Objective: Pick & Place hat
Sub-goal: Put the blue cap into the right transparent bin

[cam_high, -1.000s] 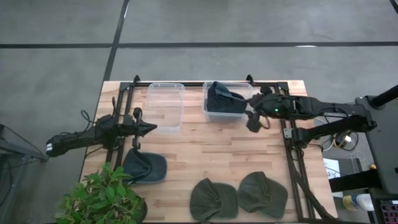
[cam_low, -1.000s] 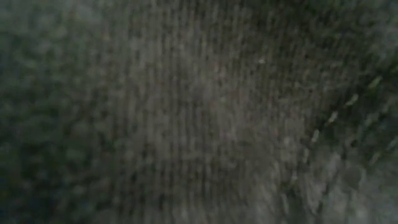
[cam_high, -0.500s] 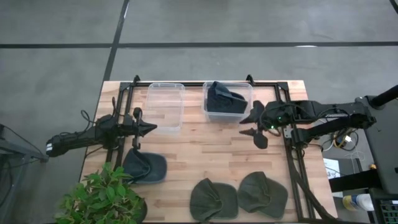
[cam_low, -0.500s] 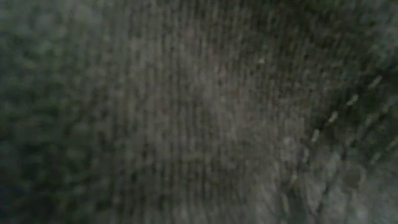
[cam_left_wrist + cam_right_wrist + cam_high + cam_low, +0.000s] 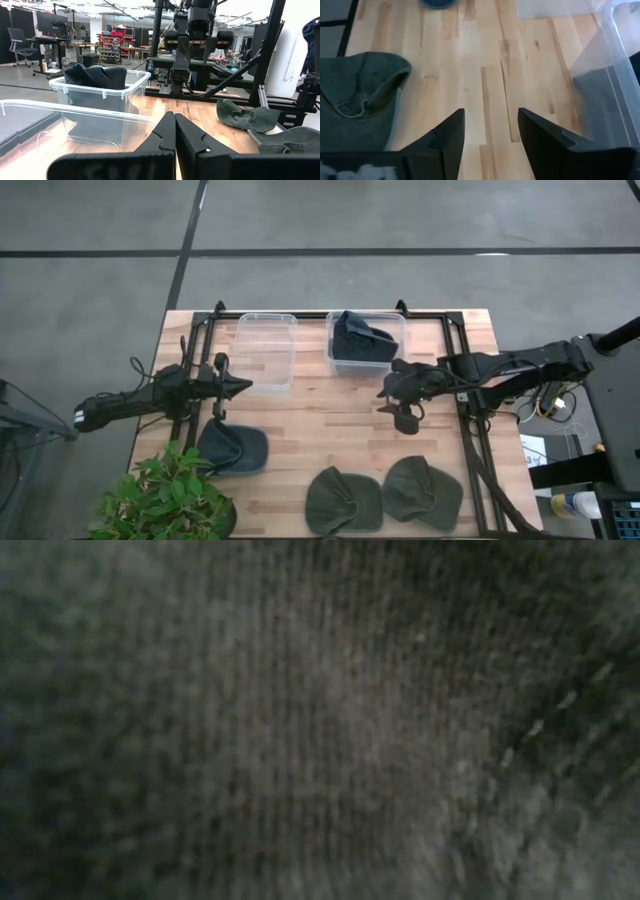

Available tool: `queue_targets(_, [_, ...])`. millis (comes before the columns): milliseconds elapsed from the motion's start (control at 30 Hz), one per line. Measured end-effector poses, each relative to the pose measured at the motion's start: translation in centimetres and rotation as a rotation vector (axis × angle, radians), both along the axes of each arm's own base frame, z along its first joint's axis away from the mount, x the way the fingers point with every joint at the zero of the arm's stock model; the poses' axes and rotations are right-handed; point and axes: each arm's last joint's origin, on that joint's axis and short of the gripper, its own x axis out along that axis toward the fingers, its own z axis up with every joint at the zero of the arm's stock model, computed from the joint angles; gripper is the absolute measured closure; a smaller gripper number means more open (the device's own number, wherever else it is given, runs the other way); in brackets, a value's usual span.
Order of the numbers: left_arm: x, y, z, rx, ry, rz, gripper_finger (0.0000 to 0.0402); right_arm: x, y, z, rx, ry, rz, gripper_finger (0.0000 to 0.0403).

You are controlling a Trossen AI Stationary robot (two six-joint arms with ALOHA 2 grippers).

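One dark hat already lies inside the right-hand clear bin, so at least one placement looks done. The neighbouring clear bin, just to the left of it, holds nothing that shows. Three hats remain on the desk: a blue-grey hat well away from the filled bin toward the near left corner, beside a potted plant, and two olive hats side by side along the near edge, well below that bin.

The right claw hovers over bare wood just beside the filled bin's near right corner, its fingers spread apart and holding nothing; its wrist view shows an olive hat off to one side, so the next pick is probably one of that pair. The left claw waits near the empty bin, to the left of the filled one, pinched fully together and empty.

The nearer olive hat, the right one, lies flattened and wider than deep, its long axis roughly along the desk's near edge. Which way its brim points I cannot tell. The low view is blocked by fabric against the lens.
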Motion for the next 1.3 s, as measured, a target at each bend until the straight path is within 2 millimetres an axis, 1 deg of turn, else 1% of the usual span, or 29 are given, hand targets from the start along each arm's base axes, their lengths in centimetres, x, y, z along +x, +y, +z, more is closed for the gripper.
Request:
queue_targets(167, [0.0, 0.0, 0.0, 0.0, 0.0, 0.0, 0.0402, 0.3, 0.1, -0.4, 0.058, 0.03, -0.029, 0.0239])
queue_targets(267, [0.0, 0.0, 0.0, 0.0, 0.0, 0.0, 0.0402, 0.3, 0.5, -0.8, 0.088, 0.051, -0.008, 0.0241])
queue_targets(367, [0.0, 0.0, 0.0, 0.0, 0.0, 0.0, 0.0402, 0.3, 0.9, -1.1, 0.081, 0.06, 0.024, 0.0241])
queue_targets(700, [0.0, 0.0, 0.1, -0.01, -0.007, -0.001, 0.0402, 0.5, 1.0, -1.0, 0.106, 0.035, 0.007, 0.0242])
queue_targets(833, [0.0, 0.0, 0.1, -0.103, -0.018, -0.005, 0.0402, 0.5, 1.1, -1.0, 0.105, 0.036, 0.014, 0.0242])
queue_targets(900, [0.0, 0.0, 0.4, -0.139, -0.054, -0.009, 0.0402, 0.5, 1.1, -1.0, 0.105, 0.038, 0.018, 0.0244])
queue_targets(1000, [0.0, 0.0, 0.6, -0.284, -0.085, -0.019, 0.0402, 0.6, 1.1, -1.1, 0.095, 0.039, 0.028, 0.0249])
queue_targets(1167, [-0.1, 0.0, 0.9, -0.326, -0.12, -0.019, 0.0402, 0.5, 1.4, -1.2, 0.1, 0.043, 0.034, 0.0255])
queue_targets(1300, [-0.1, 0.0, 1.1, -0.499, -0.14, -0.035, 0.0402, 0.4, 1.9, -1.2, 0.114, 0.045, 0.039, 0.0259])
